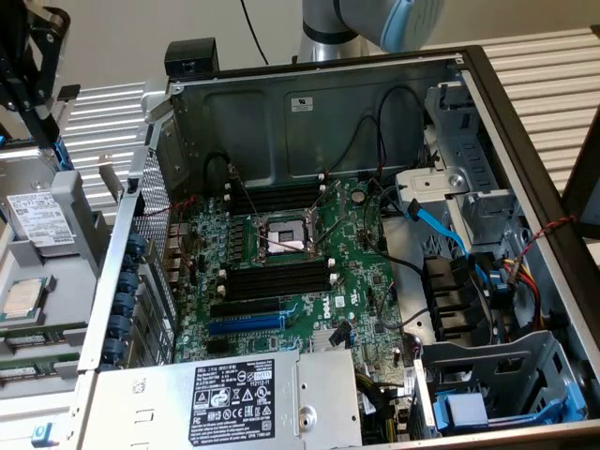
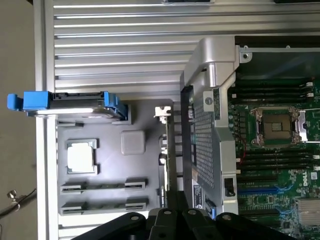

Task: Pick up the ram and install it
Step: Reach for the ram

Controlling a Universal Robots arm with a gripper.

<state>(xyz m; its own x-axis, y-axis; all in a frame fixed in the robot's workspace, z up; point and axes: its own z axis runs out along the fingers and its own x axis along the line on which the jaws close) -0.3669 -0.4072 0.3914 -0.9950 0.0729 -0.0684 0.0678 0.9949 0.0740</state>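
Observation:
Two ram sticks lie side by side in grey holders on the grey parts tray (image 2: 150,125), outside the case: one ram (image 2: 103,186) and a second stick (image 2: 103,205). In the exterior view they show as green strips (image 1: 23,339) at the left edge. My gripper (image 1: 37,84) hangs high above that tray, apart from both sticks and holding nothing that shows. Only its black body (image 2: 170,222) appears in the wrist view. The black memory slots (image 1: 281,278) on the motherboard stand empty beside the CPU socket (image 1: 286,239).
The tray also carries a loose CPU (image 2: 81,156), a small grey block (image 2: 132,142) and a hard drive in a blue caddy (image 2: 65,102). The case wall (image 1: 122,272) rises between tray and motherboard. Cables (image 1: 441,230), a blue expansion slot (image 1: 246,323) and the power supply (image 1: 234,398) crowd the case.

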